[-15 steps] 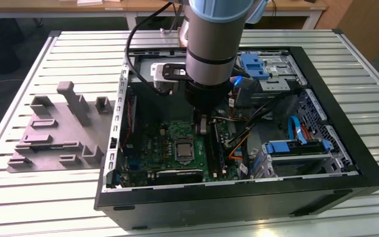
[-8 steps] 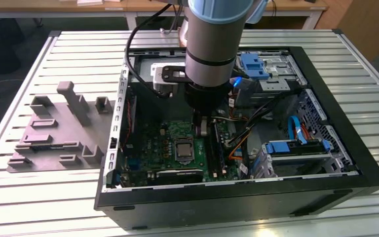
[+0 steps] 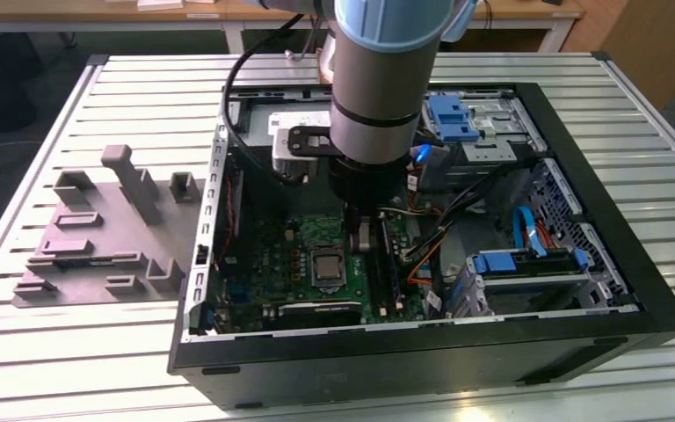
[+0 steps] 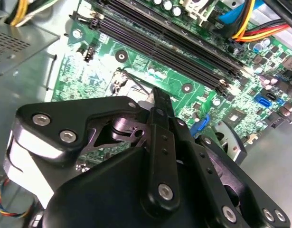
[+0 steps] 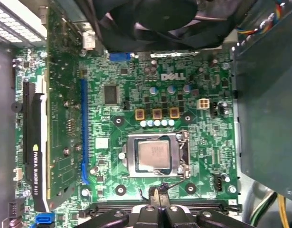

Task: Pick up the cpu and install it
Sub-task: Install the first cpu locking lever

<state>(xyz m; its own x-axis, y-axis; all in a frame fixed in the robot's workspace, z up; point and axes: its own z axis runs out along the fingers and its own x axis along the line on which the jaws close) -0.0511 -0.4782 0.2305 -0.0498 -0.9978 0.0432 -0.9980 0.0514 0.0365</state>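
Observation:
The cpu (image 5: 155,156), a small silvery square chip, lies flat inside the metal-framed socket (image 5: 131,156) on the green motherboard (image 5: 198,142). In the exterior view the cpu (image 3: 328,266) sits in the middle of the board inside the open computer case (image 3: 431,352). My gripper (image 3: 367,249) hangs low over the board, just to the exterior view's right of the socket. Its black fingers (image 5: 159,194) are pressed together with nothing between them, their tips a short way off the socket's edge. In the second wrist view the gripper (image 4: 155,92) points down at the board beside the memory slots (image 4: 174,42).
A black fan (image 5: 150,19) and a long black expansion card (image 5: 34,152) border the socket area. Blue-tabbed drive cages (image 3: 526,264) and cable bundles (image 3: 431,246) fill the case at the exterior view's right. A grey fixture block (image 3: 103,229) lies on the slatted table outside the case.

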